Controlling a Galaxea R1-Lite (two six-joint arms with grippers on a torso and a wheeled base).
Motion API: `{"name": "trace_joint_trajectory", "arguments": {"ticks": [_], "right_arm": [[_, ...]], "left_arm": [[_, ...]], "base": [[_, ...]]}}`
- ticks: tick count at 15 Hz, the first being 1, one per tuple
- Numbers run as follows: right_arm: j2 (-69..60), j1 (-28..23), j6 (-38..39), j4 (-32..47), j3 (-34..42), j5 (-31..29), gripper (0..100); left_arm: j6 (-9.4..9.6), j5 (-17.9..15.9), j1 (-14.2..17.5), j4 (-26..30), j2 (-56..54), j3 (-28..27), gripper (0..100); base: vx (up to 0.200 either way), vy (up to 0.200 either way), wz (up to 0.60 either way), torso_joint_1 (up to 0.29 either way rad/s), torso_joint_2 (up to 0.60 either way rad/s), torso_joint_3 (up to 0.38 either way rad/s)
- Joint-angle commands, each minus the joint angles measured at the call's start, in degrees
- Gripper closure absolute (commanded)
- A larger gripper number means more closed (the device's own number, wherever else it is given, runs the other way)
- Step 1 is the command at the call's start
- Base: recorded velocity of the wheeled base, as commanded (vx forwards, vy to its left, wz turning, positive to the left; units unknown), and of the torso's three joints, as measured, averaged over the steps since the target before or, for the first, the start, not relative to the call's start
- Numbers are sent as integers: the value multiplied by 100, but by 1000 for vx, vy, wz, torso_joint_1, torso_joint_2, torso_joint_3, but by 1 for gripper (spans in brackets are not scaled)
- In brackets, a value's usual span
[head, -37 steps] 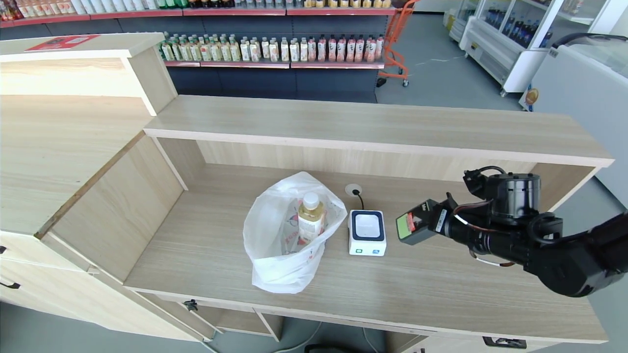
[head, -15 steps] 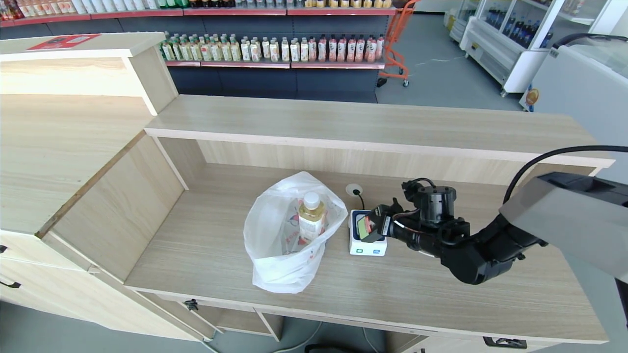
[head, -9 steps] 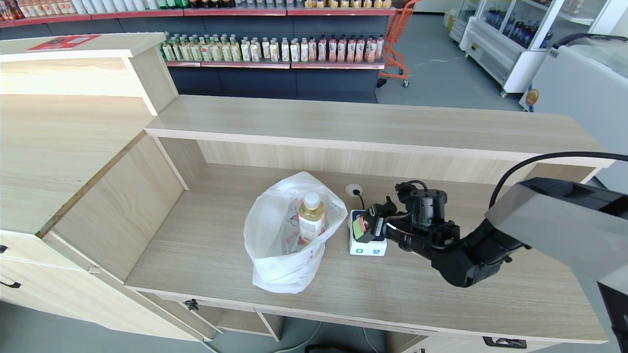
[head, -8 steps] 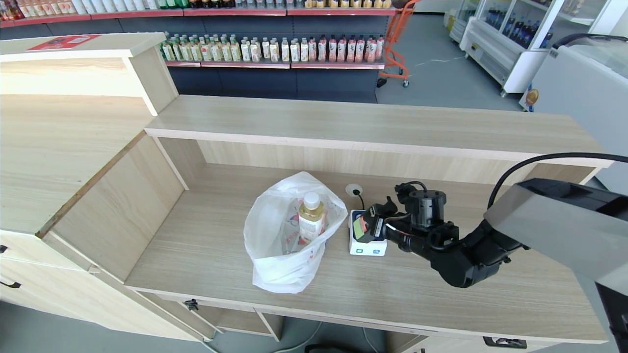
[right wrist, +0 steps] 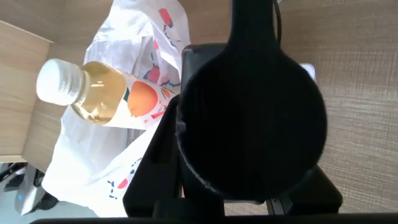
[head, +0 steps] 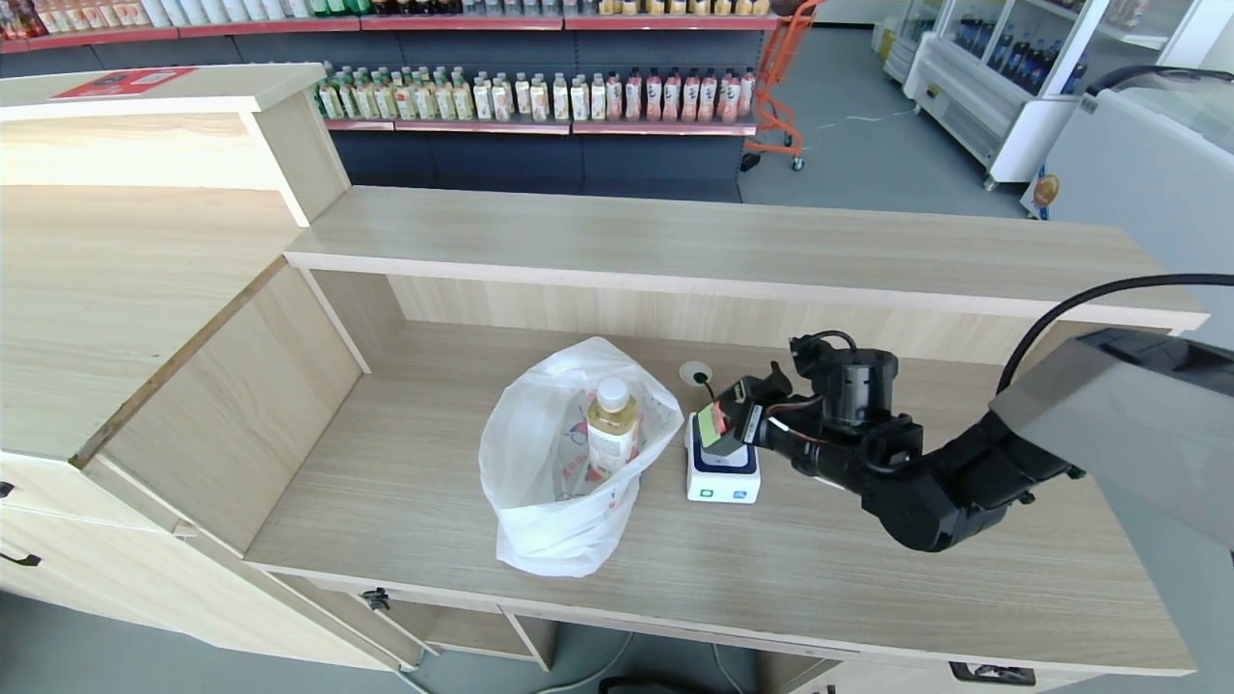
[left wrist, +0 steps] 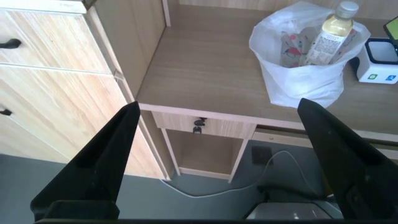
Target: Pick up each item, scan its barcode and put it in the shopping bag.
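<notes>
Lifting off the scanner (head: 721, 472), the right gripper (head: 727, 421) kept pinching the small box (head: 710, 425), which sat higher above it than half a second before, beside the shopping bag (head: 540, 501). Scan likely done, bagging looked due.

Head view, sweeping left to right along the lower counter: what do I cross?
shopping bag → scanner → right arm. The small box in the right gripper overlaps the scanner, so it is left unplaced.

Drink shelves (head: 540, 96), orange cart (head: 776, 67)
</notes>
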Motion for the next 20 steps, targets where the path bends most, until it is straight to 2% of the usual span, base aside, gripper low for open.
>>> {"name": "trace_joint_trajectory", "arguments": {"ticks": [1, 6, 13, 17, 20], "right_arm": [[-762, -21, -1, 29, 163, 6, 100], [-1606, 41, 17, 609, 470, 252, 100], [-1421, 876, -45, 978, 620, 322, 100], [-938, 1175, -370, 970, 628, 269, 100], [-384, 1368, -968, 917, 497, -100, 100]], "left_arm": [[2, 1, 1, 0, 0, 2, 0], [-7, -7, 1, 0, 9, 2, 0], [-33, -7, 1, 0, 9, -6, 0], [-33, -7, 1, 0, 9, 2, 0], [-33, -7, 1, 0, 9, 2, 0]], "base": [[0, 200, 0, 2, 2, 7], [0, 200, 0, 5, 4, 3], [0, 0, 0, 0, 0, 0], [0, 0, 0, 0, 0, 0], [0, 0, 0, 0, 0, 0]]}}
